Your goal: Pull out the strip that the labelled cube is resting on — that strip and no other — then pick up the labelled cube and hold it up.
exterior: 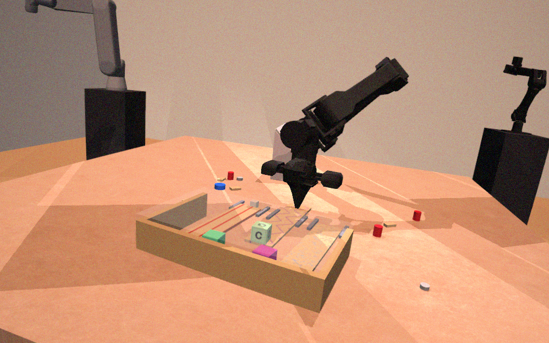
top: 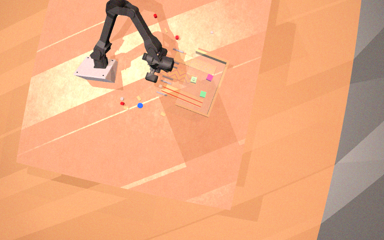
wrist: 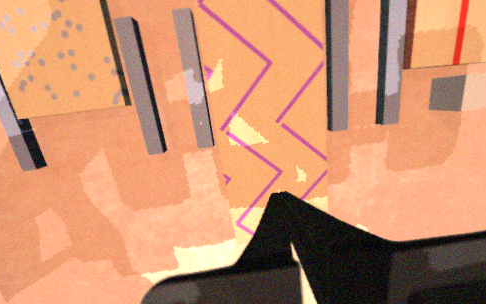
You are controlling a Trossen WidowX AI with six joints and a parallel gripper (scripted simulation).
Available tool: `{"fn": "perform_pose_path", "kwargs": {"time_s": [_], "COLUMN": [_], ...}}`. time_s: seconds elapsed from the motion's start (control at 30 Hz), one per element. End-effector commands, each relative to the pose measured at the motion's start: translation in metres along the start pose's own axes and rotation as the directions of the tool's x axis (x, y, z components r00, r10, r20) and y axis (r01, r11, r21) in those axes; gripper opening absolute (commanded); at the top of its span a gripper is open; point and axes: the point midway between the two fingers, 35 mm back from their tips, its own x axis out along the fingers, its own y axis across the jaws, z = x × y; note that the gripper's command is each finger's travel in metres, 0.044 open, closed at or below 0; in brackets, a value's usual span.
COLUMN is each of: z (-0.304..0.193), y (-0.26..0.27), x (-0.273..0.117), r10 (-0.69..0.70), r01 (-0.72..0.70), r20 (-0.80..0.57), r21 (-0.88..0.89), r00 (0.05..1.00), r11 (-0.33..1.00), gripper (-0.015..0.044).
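The pale green cube labelled C [top: 193, 79] [exterior: 260, 232] stands upright inside the tray, at the far end of the strip with purple zigzags [top: 174, 75] [wrist: 253, 100]. That strip runs between grey guide bars [wrist: 194, 80] [wrist: 338, 65] and sticks out beyond them toward the arm. My gripper [exterior: 297, 207] [wrist: 278, 199] is shut, its tips low over the outer part of the zigzag strip; contact cannot be told. It hides the strip's near end. The dotted strip [exterior: 310, 249] [wrist: 48, 60] and the red-lined strip [top: 181, 96] [wrist: 433, 30] lie either side.
A green block [top: 203, 94] [exterior: 214, 236] and a magenta block [top: 209, 77] [exterior: 264, 252] are near the wooden tray's far wall [top: 218, 89] [exterior: 225, 264]. A small pale block [top: 160, 85] [exterior: 254, 203] sits by the red-lined strip. Red cylinders [top: 177, 37] [exterior: 377, 231] and a blue disc [top: 139, 105] [exterior: 219, 186] lie outside.
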Motion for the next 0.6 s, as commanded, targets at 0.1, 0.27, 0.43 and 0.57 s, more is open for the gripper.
{"fn": "perform_pose_path", "kwargs": {"time_s": [0.1, 0.27, 0.43, 0.57], "z": [-0.017, -0.025, -0.032, -0.038], "y": [-0.001, -0.001, -0.001, 0.0], "x": [0.005, 0.005, 0.005, 0.004], "r10": [0.002, 0.002, 0.002, 0.002], "r01": [-0.002, -0.002, -0.002, -0.002], "r20": [-0.024, -0.024, -0.025, -0.025], "r21": [0.016, 0.017, 0.017, 0.017], "r00": [1.0, 1.0, 1.0, 1.0], "r11": [1.0, 1.0, 1.0, 1.0], "gripper": [0.0, 0.0, 0.0, 0.0]}}
